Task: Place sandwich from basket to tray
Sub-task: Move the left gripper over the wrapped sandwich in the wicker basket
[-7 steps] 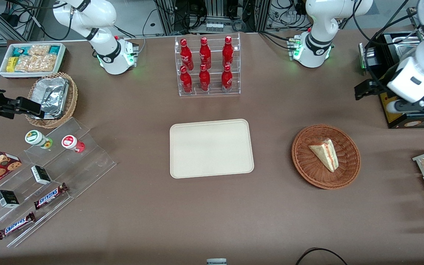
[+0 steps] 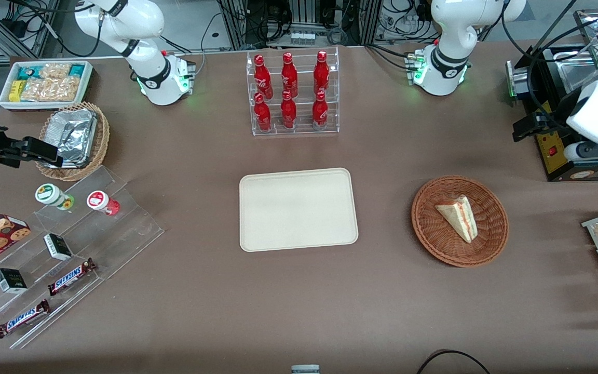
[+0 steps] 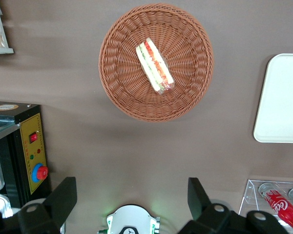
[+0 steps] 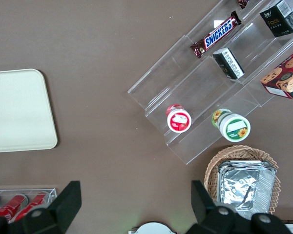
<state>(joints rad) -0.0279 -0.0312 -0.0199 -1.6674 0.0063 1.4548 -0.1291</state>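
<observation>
sandwich (image 2: 458, 217) in basket (image 2: 494, 241), tool (image 3: 132, 197) spread high above

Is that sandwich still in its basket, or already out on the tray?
Still in: the sandwich lies inside the basket. The tray holds nothing. The open gripper hangs high, farther from the front camera than the basket.

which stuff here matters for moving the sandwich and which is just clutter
Job: sandwich lying in the basket; bare tray; left arm's claw, open, above the table, farther from the front camera than the basket.

Clutter: cola bottles; foil containers; Snickers bars.
</observation>
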